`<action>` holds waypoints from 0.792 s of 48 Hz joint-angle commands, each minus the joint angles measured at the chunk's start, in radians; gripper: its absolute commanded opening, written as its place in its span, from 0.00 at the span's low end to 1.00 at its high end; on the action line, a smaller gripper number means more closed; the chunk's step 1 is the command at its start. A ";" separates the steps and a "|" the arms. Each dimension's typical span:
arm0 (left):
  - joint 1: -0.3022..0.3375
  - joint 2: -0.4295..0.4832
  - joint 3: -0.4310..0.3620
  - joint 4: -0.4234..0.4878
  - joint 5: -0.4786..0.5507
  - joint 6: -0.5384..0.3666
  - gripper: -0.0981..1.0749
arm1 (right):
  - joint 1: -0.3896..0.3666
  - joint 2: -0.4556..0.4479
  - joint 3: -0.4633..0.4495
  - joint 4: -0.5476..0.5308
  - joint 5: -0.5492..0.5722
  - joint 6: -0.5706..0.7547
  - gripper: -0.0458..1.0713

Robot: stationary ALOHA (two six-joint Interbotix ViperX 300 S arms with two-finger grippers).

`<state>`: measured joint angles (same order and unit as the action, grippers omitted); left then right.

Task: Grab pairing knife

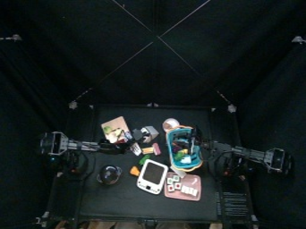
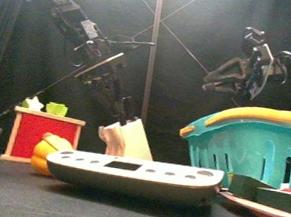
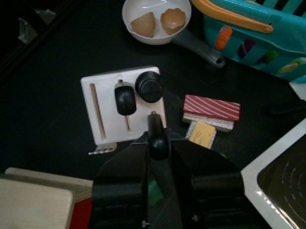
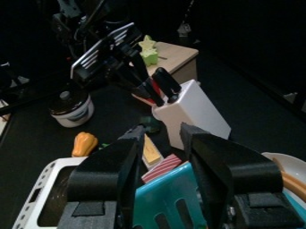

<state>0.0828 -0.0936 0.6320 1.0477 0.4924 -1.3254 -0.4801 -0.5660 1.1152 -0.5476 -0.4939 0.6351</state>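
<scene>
Left hand (image 3: pixel 156 143) closes on knife handle (image 3: pixel 156 134) above knife block (image 3: pixel 120 103).

Black curtains (image 1: pixel 72 45) all round w/ crossing struts overhead; small black table (image 1: pixel 84 192).

knife block (image 3: pixel 120 103): I see white, with black handles (image 3: pixel 123 97)
basket (image 2: pixel 257 145): I read it teal, yellow rim
box (image 2: pixel 44 133): red from here
bowl (image 3: pixel 158 20): white to me
striped block (image 3: pixel 212 107): I see red and white
</scene>
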 commanded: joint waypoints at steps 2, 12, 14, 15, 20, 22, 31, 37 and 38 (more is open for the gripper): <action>0.000 -0.015 -0.025 0.002 0.000 -0.003 0.52 | -0.005 -0.011 -0.009 0.002 0.002 -0.002 0.74; -0.005 -0.023 -0.021 0.002 0.000 -0.003 0.52 | -0.005 -0.011 -0.009 0.002 0.018 -0.002 0.73; -0.006 -0.023 -0.023 0.000 -0.002 -0.003 0.52 | -0.005 -0.011 -0.009 0.002 0.018 -0.002 0.74; -0.006 -0.025 -0.021 0.000 0.000 -0.002 0.52 | -0.005 -0.011 -0.008 0.002 0.018 -0.002 0.74; -0.006 -0.032 -0.021 0.002 -0.002 -0.002 0.52 | -0.005 -0.011 -0.009 0.002 0.018 -0.002 0.74; -0.006 -0.037 -0.021 0.000 0.000 -0.002 0.52 | -0.005 -0.011 -0.009 0.002 0.018 -0.002 0.74; -0.006 -0.048 -0.011 0.000 0.000 -0.002 0.52 | -0.005 -0.011 -0.009 0.002 0.018 -0.002 0.74; -0.008 -0.057 -0.006 -0.002 0.000 -0.002 0.52 | -0.005 -0.011 -0.008 0.002 0.018 -0.002 0.74; -0.006 -0.058 -0.006 -0.003 0.000 -0.002 0.52 | -0.005 -0.011 -0.006 0.002 0.018 -0.002 0.74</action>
<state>0.0767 -0.1273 0.6397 1.0446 0.4924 -1.3254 -0.4801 -0.5660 1.1152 -0.5476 -0.4725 0.6351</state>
